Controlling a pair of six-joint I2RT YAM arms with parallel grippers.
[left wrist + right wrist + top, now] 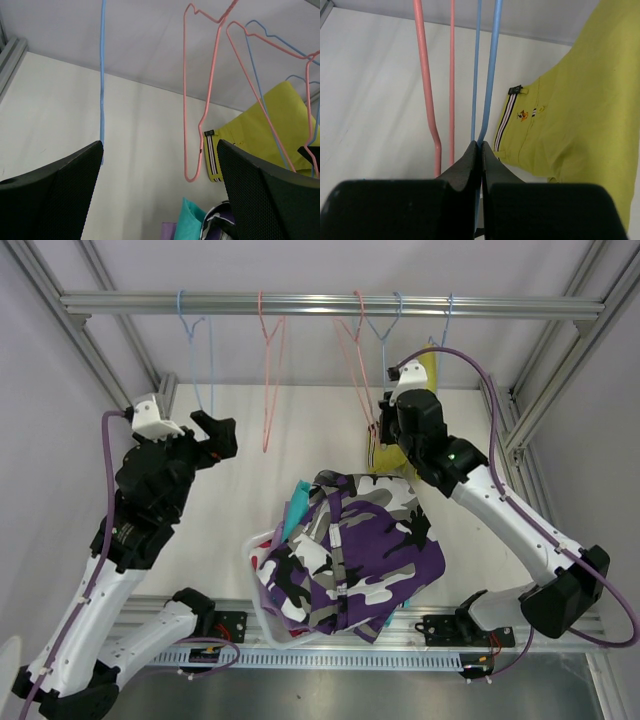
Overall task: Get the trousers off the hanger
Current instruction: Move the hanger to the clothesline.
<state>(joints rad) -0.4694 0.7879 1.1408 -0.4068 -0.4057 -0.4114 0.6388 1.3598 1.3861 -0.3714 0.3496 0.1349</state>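
Note:
The mustard yellow trousers [580, 110] with a striped side band hang at the back right, partly behind my right arm [425, 365]. My right gripper [481, 146] is shut on the thin wire of a blue hanger [492, 75], just left of the yellow cloth. It sits high under the rail [385, 425]. My left gripper [160, 190] is open with nothing between its fingers. It is held up at the left [215, 435], next to an empty blue hanger [102, 100]. The yellow trousers [265, 125] show at the left wrist view's right side.
A white basket [262, 540] at the table's near middle holds camouflage shorts [360, 550] on top, with teal [192, 220] and lilac [170, 231] cloth beside them. Empty pink hangers [270, 370] [422, 75] dangle from the metal rail [330, 305]. Frame posts stand on both sides.

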